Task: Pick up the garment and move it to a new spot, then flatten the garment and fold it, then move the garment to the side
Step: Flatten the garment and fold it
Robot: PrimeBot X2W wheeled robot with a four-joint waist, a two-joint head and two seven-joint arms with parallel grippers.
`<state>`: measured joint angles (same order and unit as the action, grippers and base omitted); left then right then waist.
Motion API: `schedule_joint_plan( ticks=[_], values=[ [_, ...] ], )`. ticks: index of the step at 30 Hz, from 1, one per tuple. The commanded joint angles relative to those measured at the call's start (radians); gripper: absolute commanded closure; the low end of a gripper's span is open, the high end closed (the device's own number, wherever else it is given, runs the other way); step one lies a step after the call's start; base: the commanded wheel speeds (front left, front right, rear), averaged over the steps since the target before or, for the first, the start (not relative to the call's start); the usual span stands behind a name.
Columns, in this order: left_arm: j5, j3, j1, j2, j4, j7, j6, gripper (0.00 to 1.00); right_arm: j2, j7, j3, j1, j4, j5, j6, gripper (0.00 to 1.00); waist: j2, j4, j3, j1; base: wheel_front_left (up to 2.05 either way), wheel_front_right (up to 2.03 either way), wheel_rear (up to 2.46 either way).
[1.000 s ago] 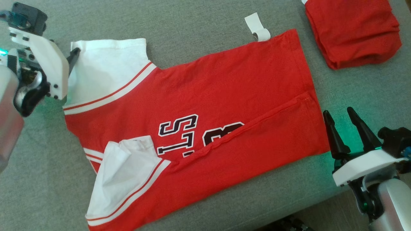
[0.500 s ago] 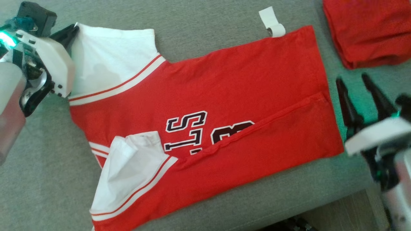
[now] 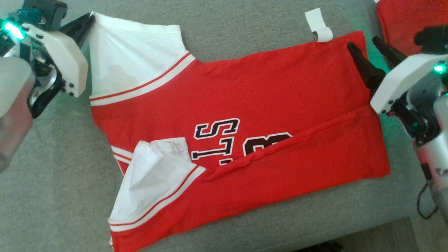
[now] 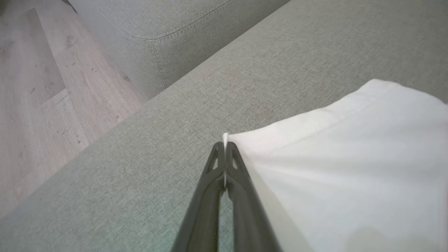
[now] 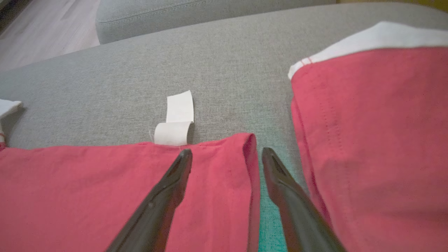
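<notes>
1. Saw L gripper (image 3: 91,17) at far upper left of head view, fingers pinched together on outer corner of white sleeve (image 3: 133,59). In L wrist view, caught L gripper (image 4: 225,143) w/ a sliver of white cloth poking out betw. the tips.
2. Found garment (image 3: 245,98), a red jersey w/ black-and-white lettering, lying spread across grey cushion (image 3: 52,175). Near edge was folded up over part of the lettering. Second sleeve (image 3: 154,182) sat crumpled at lower left.
3. Spotted white tag (image 3: 318,24) curled on cushion, right at garment's far hem corner.
4. Saw R gripper (image 3: 362,42) at upper right, fingers apart, straddling that hem corner w/ one finger over red cloth and the other over bare cushion past the edge. Couldn't tell if touching.
5. Noted folded red cloth (image 3: 402,21) just beyond R gripper, near garment but apart.
</notes>
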<state>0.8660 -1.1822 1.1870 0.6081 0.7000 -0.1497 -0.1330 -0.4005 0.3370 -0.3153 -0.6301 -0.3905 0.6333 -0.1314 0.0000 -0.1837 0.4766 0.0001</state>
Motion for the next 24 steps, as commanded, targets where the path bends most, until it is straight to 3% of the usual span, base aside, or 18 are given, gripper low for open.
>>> schedule_joint_plan(
  ticks=[1, 14, 16, 19, 20, 24],
  values=[
    [0.015, 0.019, 0.067, 0.032, 0.0, 0.018, 0.002, 1.0, -0.022, 0.018, -0.019, -0.028, -0.01, 0.04, 0.001, 0.0, 0.0, 0.01, 0.002, -0.0001, 0.0, 0.0, 0.0],
    [0.072, -0.053, 0.118, 0.02, 0.022, 0.065, 0.002, 1.0, -0.044, 0.012, -0.11, -0.145, -0.138, 0.156, 0.001, 0.0, 0.0, 0.043, 0.013, -0.0001, 0.0, 0.0, 0.0],
    [0.075, -0.06, 0.124, 0.017, 0.026, 0.073, 0.002, 1.0, -0.048, 0.002, -0.124, -0.159, -0.152, 0.166, 0.001, 0.04, 0.0, 0.048, 0.015, -0.0001, 0.0, 0.0, 0.0],
    [0.079, -0.069, 0.132, 0.013, 0.031, 0.085, 0.002, 1.0, -0.056, -0.021, -0.139, -0.179, -0.171, 0.174, 0.001, 0.27, 0.0, 0.054, 0.018, -0.0001, 0.0, 0.0, 0.0],
    [0.08, -0.072, 0.135, 0.011, 0.033, 0.091, 0.002, 1.0, -0.059, -0.029, -0.143, -0.186, -0.178, 0.176, 0.001, 0.52, 0.0, 0.056, 0.018, -0.0001, 0.0, 0.0, 0.0],
    [0.081, -0.08, 0.145, 0.004, 0.045, 0.111, 0.002, 1.0, -0.073, -0.055, -0.162, -0.207, -0.199, 0.186, 0.001, 0.99, 0.0, 0.067, 0.02, -0.0001, 0.0, 0.0, 0.0]
  ],
)
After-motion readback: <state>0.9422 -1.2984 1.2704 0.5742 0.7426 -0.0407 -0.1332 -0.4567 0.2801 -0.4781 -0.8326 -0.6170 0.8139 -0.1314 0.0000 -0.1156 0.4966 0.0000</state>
